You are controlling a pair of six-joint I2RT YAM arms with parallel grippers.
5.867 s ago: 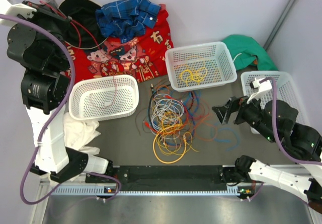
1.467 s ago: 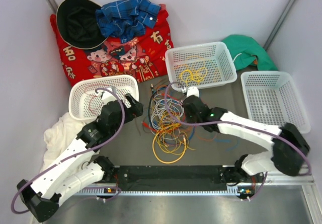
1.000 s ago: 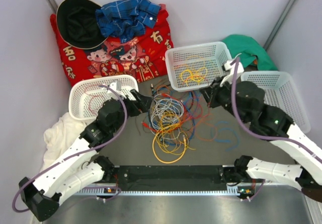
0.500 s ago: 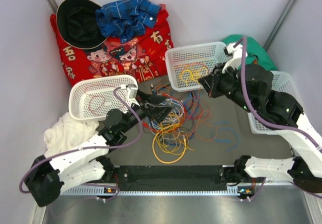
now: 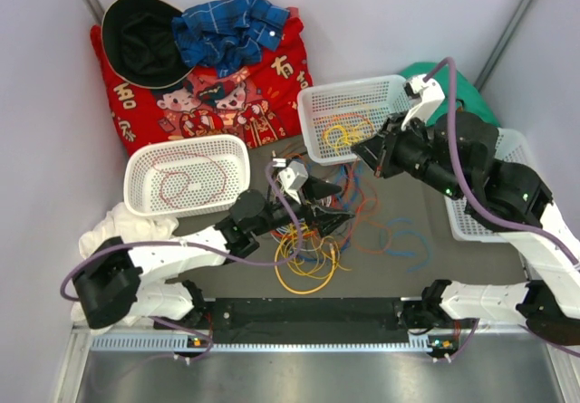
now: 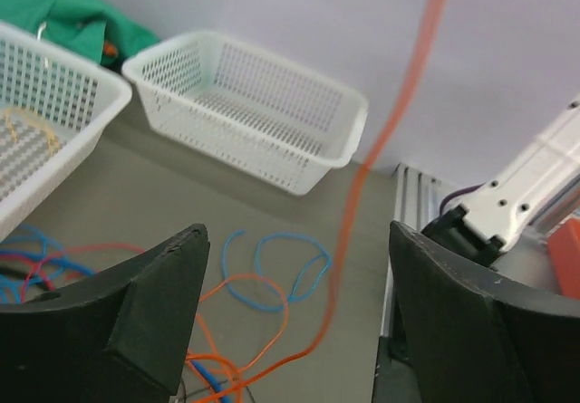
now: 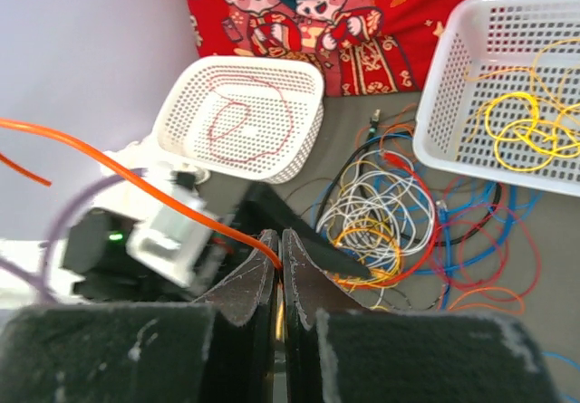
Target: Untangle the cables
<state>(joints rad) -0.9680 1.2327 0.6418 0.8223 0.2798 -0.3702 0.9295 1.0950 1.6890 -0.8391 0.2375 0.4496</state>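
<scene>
The cables (image 5: 304,231) lie in a loose tangle of white, yellow, orange, red and blue loops mid-table. My right gripper (image 7: 280,256) is raised above them, shut on an orange cable (image 7: 136,178) that stretches away to the left. My left gripper (image 5: 337,204) reaches well above the tangle's right side and is open. In the left wrist view that orange cable (image 6: 381,140) hangs down between the wide-apart fingers (image 6: 172,276) without touching them. A blue cable loop (image 6: 281,272) lies on the table beneath.
A white basket (image 5: 136,163) at the left holds a red cable. A middle basket (image 5: 306,104) holds yellow cables. A third basket (image 6: 263,54) stands at the right. Red cloth (image 5: 236,95), black hat (image 5: 140,36), plaid cloth (image 5: 227,23), green cloth (image 5: 467,91) and white rag (image 5: 118,226) lie around.
My left arm has stretched right, over the tangle, to under the orange cable. My right gripper has lifted that cable and moved slightly left by the middle basket.
</scene>
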